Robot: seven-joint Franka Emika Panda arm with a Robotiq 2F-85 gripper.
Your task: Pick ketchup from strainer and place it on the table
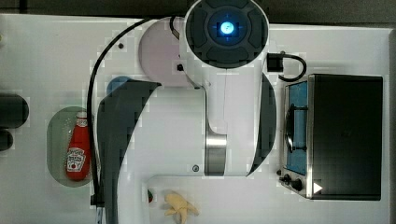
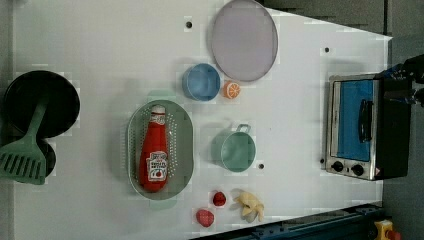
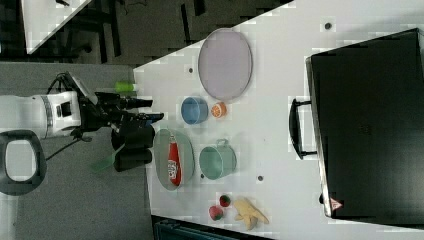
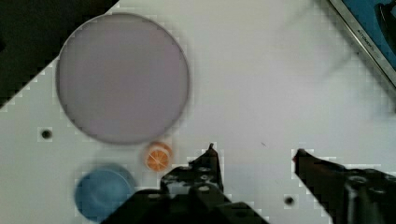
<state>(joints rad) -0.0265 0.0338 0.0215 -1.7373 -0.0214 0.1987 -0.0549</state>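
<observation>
The hand [image 4: 254,151] hangs open and empty above the bench [image 4: 261,84], while the ketchup [image 2: 154,150] lies in the strainer [image 2: 182,145].

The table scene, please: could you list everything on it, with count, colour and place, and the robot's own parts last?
ketchup: one, red with white cap, lying in the strainer.
strainer: one, pale green, left view's left of the mug.
mug: one, teal green, mid-table.
bowl: one, blue, beside the orange half.
orange half: one, orange, between bowl and plate.
plate: one, pale lilac, left view's top.
strawberries: two, red, left view's bottom edge.
banana: one, pale yellow, next to the strawberries.
toaster oven: one, silver and black with blue door, left view's right.
pan: one, black, left view's left edge.
spatula: one, green, over the pan.
table: one, white.
gripper: one, black, open, empty.
</observation>
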